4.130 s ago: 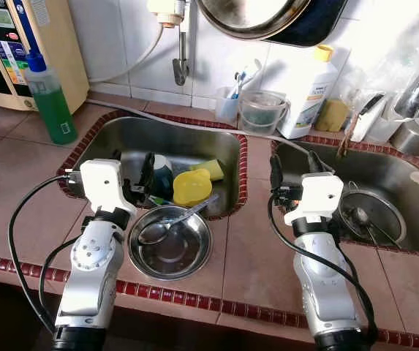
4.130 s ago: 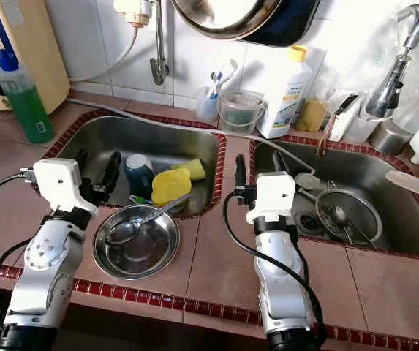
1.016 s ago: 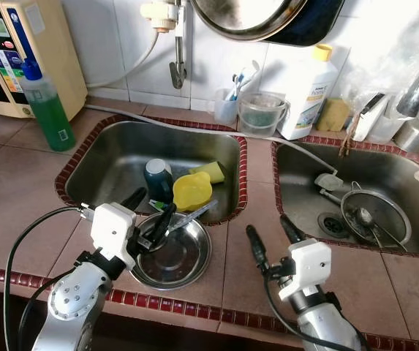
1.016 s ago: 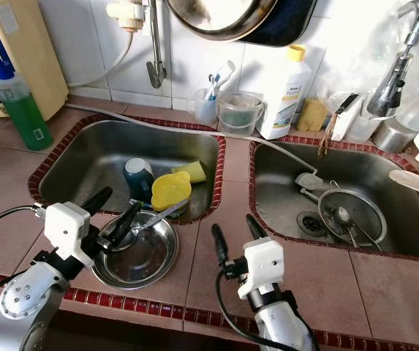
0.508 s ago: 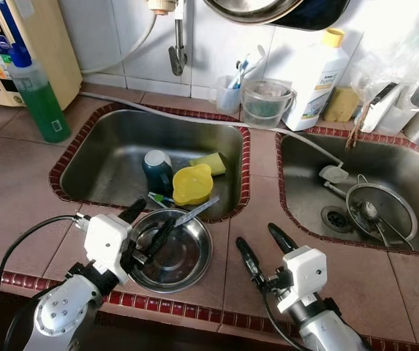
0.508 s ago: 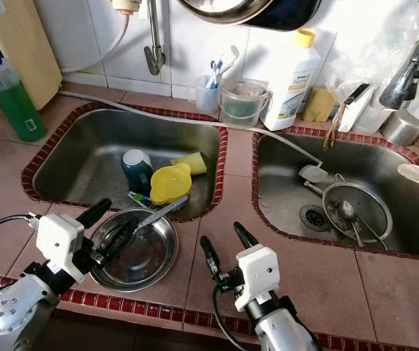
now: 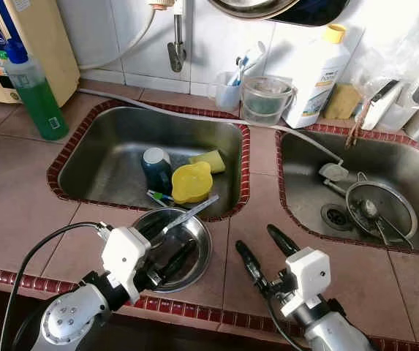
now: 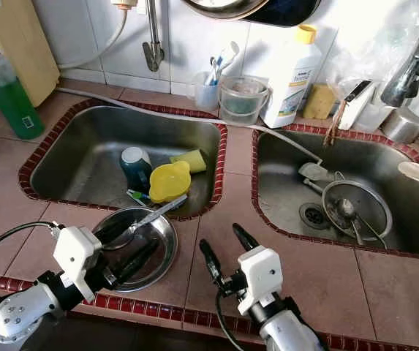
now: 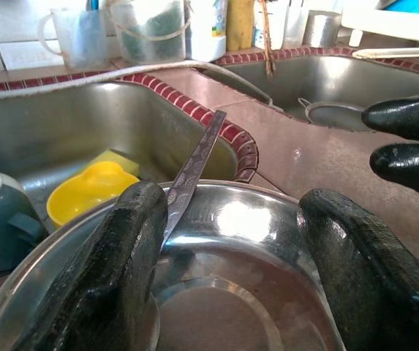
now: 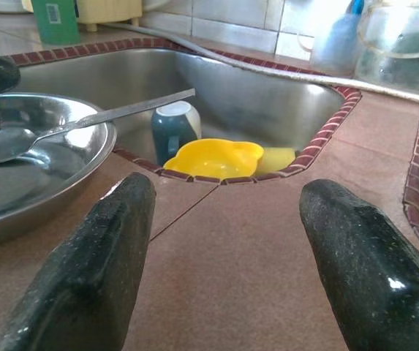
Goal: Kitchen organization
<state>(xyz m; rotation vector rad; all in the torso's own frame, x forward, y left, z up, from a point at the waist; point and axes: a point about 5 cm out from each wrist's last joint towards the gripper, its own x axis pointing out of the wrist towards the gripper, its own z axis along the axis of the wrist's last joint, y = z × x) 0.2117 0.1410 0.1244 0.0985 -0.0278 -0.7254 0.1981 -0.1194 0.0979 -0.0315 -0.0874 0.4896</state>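
Note:
A round steel bowl (image 7: 183,252) sits on the tiled counter in front of the left sink (image 7: 107,157). A spoon (image 7: 189,214) lies in it, with the handle pointing toward the sink. My left gripper (image 7: 167,247) is open, low over the bowl's near side; in the left wrist view its fingers (image 9: 121,256) straddle the bowl (image 9: 224,227), with the spoon handle (image 9: 194,164) beside one finger. My right gripper (image 7: 264,252) hovers open over bare counter to the right of the bowl, holding nothing. The right wrist view shows the bowl (image 10: 26,175) off to one side.
The left sink holds a teal mug (image 7: 155,164), a yellow bowl (image 7: 191,183) and a yellow sponge (image 7: 209,161). A strainer (image 7: 381,208) lies in the right sink. A green soap bottle (image 7: 37,91), clear cups (image 7: 264,99) and a white bottle (image 7: 311,73) line the back wall.
My left gripper has slid right and down over the bowl. Both arms have drawn back toward the counter's front edge, the right one still moving slowly.

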